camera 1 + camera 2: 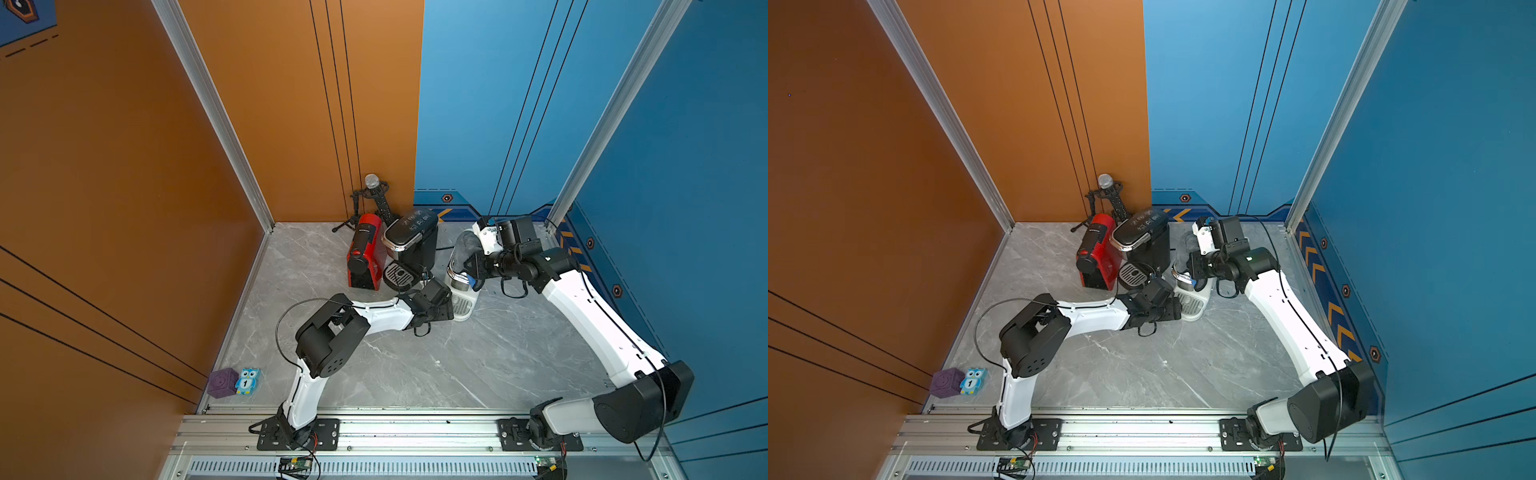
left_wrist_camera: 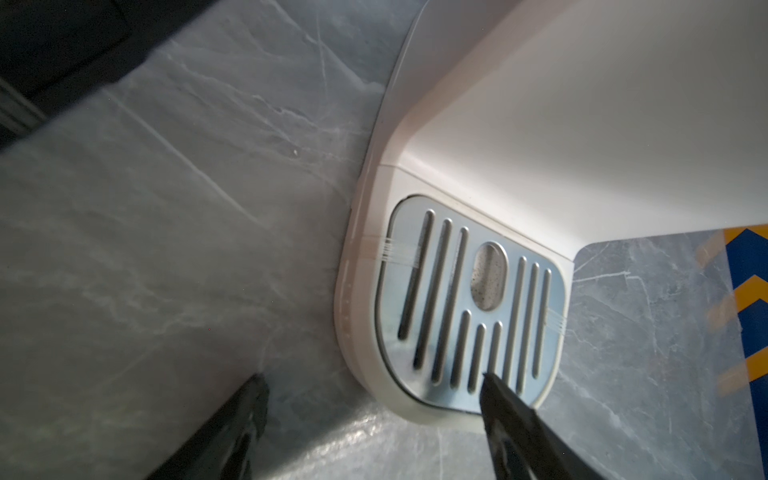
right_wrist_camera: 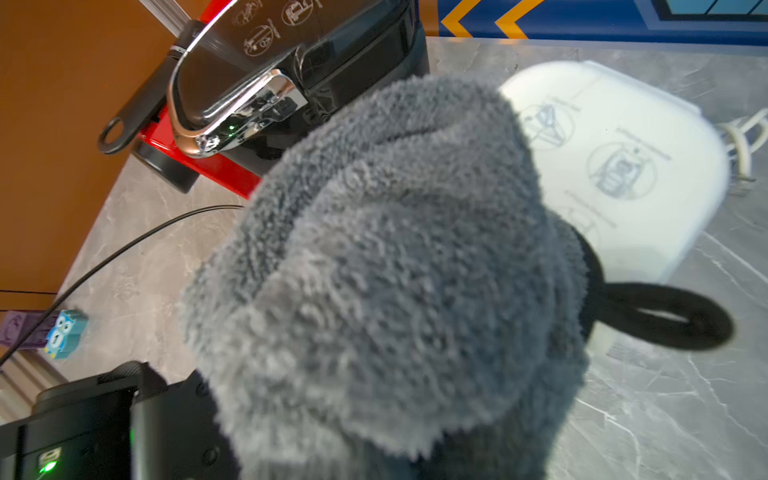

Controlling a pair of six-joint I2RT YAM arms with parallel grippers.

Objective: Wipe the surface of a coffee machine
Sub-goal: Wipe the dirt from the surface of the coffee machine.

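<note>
The right gripper [image 1: 470, 269] is clamping shut on a grey cloth [image 3: 395, 270]; the fluffy pile is hiding the jaws in the right wrist view, so the grip itself is showing only as a bunch of fabric at the tip. The cloth is hanging in the air just above the white coffee machine [image 3: 623, 166], and its black hanging loop [image 3: 665, 320] is trailing off to one side.

The left gripper [image 2: 372, 376] is hanging open with its jaws spread wide. One finger is hovering over the slotted metal drip tray [image 2: 469, 299] and the other over the bare counter [image 1: 457, 365]; whether either is touching I cannot tell.

The white coffee machine is standing toward the far edge of the counter, between its middle and its far right corner. A black coffee machine [image 1: 411, 241] is standing just beside it, a red coffee machine [image 1: 365, 257] beyond that, and a microphone [image 1: 372, 181] on a small tripod behind both. A purple cube [image 1: 222, 382] and an owl toy [image 1: 247, 380] are sitting close together, in the near left corner.

The cloth is looking soft and limp, so it is probably going to fold and drag rather than push; keeping it bunched in the jaws should be giving a firm pad. The machine's shell is looking like smooth, stiff plastic, likely light enough to slide on the polished counter under a sideways wipe. The low base around the drip tray seems the sound place to steady it, not the loose tray itself
</note>
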